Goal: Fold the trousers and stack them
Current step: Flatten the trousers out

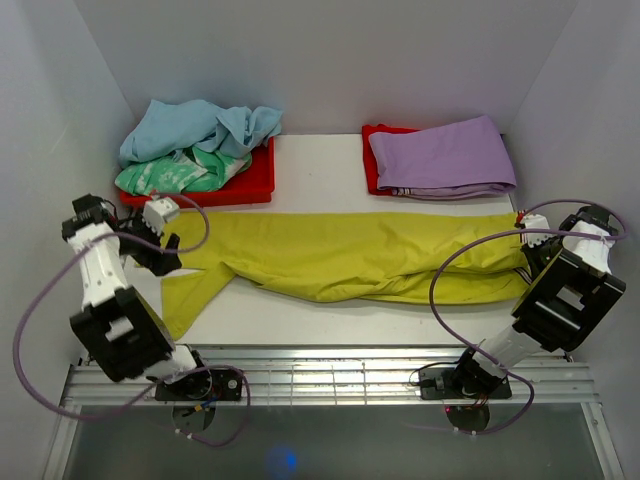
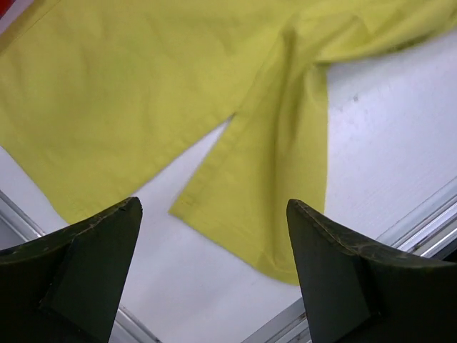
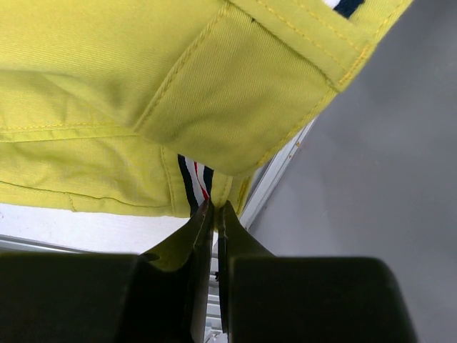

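Note:
Yellow trousers point(image 1: 350, 255) lie stretched across the table, waist at the right, leg ends at the left. My left gripper point(image 1: 168, 256) is open and empty, hovering over the leg ends; its wrist view shows the two hems point(image 2: 250, 214) below the spread jaws point(image 2: 214, 207). My right gripper point(image 1: 527, 250) is shut on the waistband edge of the yellow trousers point(image 3: 143, 86), by a striped inner trim point(image 3: 194, 187), with the fingertips point(image 3: 214, 206) pinched together. Folded purple trousers point(image 1: 445, 155) lie on a red tray point(image 1: 368, 150) at the back right.
A red tray point(image 1: 250, 188) at the back left holds crumpled blue point(image 1: 200, 125) and green point(image 1: 175, 172) clothes. White walls close in the left, right and back sides. A metal rail point(image 1: 330, 370) runs along the table's near edge.

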